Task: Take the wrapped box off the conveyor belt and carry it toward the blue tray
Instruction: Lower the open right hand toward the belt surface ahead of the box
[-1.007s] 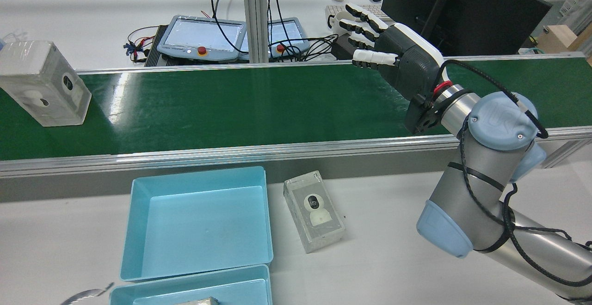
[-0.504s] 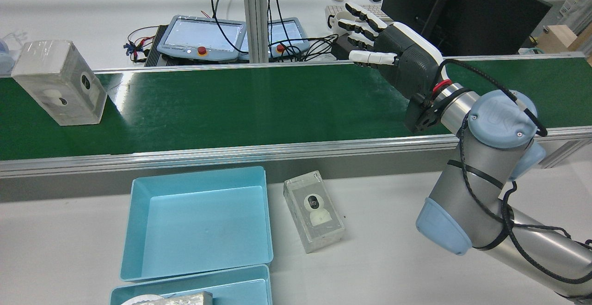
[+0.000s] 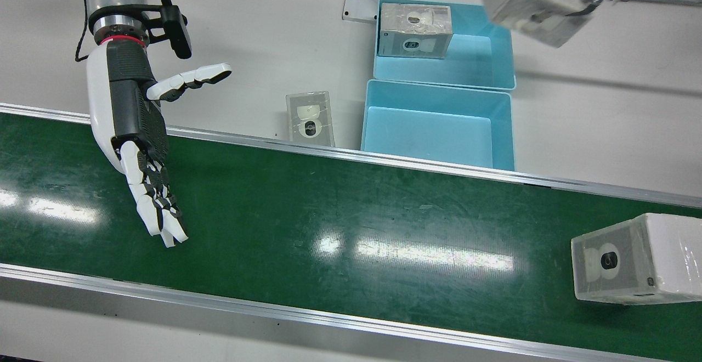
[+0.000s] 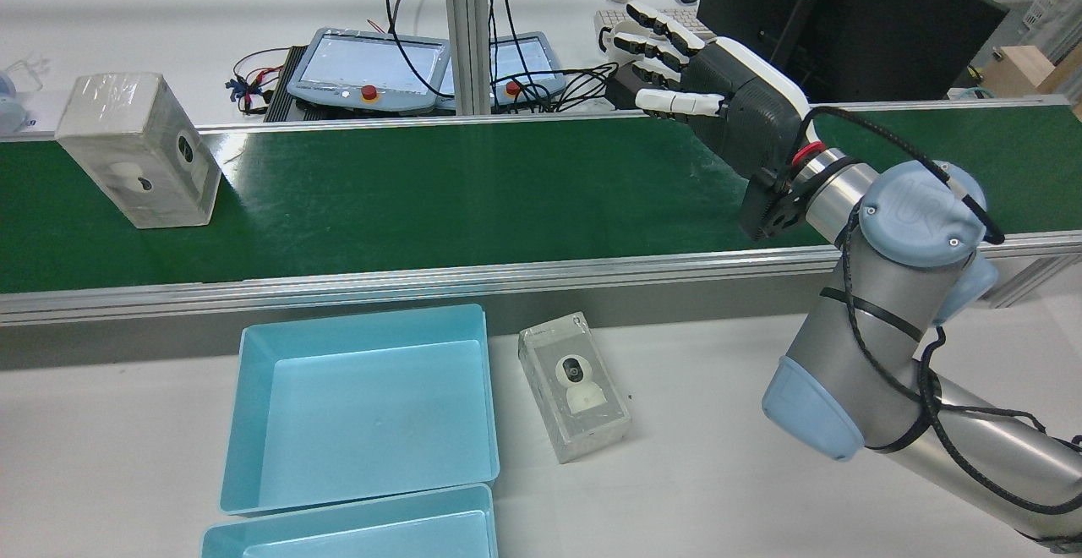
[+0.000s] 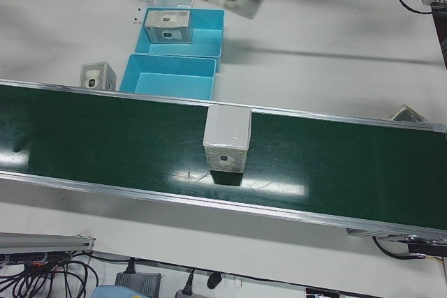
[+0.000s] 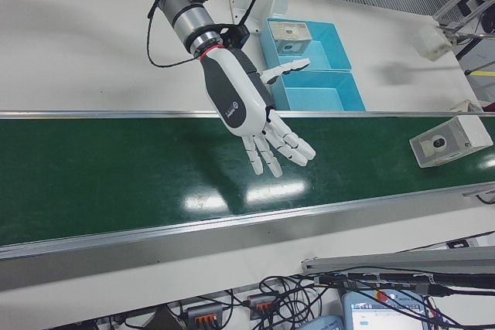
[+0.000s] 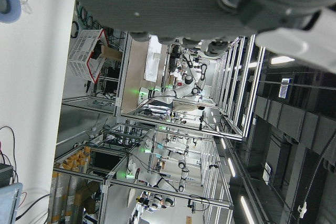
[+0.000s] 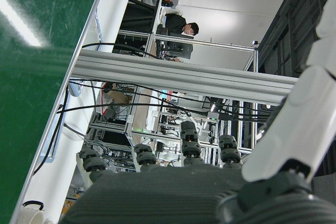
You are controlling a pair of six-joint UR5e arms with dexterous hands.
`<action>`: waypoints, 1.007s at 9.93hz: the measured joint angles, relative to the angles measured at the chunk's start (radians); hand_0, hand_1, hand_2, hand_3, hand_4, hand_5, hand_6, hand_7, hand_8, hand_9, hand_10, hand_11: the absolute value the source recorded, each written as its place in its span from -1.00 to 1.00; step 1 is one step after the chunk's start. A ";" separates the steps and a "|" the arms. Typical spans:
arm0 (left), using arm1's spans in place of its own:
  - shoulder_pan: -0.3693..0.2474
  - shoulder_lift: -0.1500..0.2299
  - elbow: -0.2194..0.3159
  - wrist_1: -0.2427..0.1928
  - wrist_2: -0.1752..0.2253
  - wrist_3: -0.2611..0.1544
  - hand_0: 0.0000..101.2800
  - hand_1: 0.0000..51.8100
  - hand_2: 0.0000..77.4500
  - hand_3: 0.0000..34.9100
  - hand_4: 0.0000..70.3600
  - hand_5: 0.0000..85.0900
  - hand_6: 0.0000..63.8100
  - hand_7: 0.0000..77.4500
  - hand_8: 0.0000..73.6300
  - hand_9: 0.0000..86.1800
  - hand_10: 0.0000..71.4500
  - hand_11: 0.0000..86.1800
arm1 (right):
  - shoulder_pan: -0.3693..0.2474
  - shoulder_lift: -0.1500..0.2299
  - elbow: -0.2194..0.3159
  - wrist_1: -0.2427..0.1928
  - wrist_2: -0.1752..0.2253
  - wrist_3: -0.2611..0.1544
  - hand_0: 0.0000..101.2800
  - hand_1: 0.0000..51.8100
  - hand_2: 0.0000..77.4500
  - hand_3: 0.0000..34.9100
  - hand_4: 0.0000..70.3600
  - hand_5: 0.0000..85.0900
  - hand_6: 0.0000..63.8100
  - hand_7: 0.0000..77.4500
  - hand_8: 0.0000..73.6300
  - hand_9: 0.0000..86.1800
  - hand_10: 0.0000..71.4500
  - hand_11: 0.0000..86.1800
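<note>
- Film-wrapped rectangular box (image 4: 139, 150) stands on the glossy green conveyor belt (image 4: 473, 194), well apart from the right hand (image 4: 710, 93), whose fingers are spread, holding nothing.
- Smooth blue tray (image 4: 359, 406) sits beside another wrapped box (image 4: 575, 387).
- Left hand's fingers: cannot tell.

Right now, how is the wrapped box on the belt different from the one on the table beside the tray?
The box on the belt stands upright on the green conveyor; the box on the table lies flat beside the blue tray. Both are clear-wrapped and show a white camera.
</note>
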 joint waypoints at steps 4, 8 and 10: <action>0.000 0.000 0.000 0.000 0.000 0.000 -1.00 -1.00 -0.97 -1.00 -1.00 -0.99 -1.00 -0.99 -0.99 -1.00 -0.98 -1.00 | 0.032 -0.010 0.015 0.006 -0.004 -0.001 -0.45 -0.96 -0.94 0.70 -1.00 -0.77 -1.00 -0.63 -0.78 -0.90 -1.00 -0.96; 0.000 0.000 0.000 0.000 0.000 0.000 -1.00 -1.00 -0.99 -1.00 -1.00 -0.99 -1.00 -0.99 -0.99 -1.00 -1.00 -1.00 | 0.034 -0.011 0.020 -0.007 -0.004 -0.017 -0.68 -0.96 -0.96 0.70 -0.89 -0.77 -1.00 -0.63 -0.64 -0.94 -1.00 -0.96; 0.000 0.000 0.000 0.000 0.000 0.000 -1.00 -1.00 -0.97 -1.00 -1.00 -0.99 -1.00 -0.99 -1.00 -0.99 -0.98 -1.00 | 0.041 -0.019 0.015 -0.020 -0.005 -0.027 -0.56 -0.96 -0.96 0.70 -0.85 -0.69 -1.00 -0.63 -0.64 -0.94 -1.00 -0.96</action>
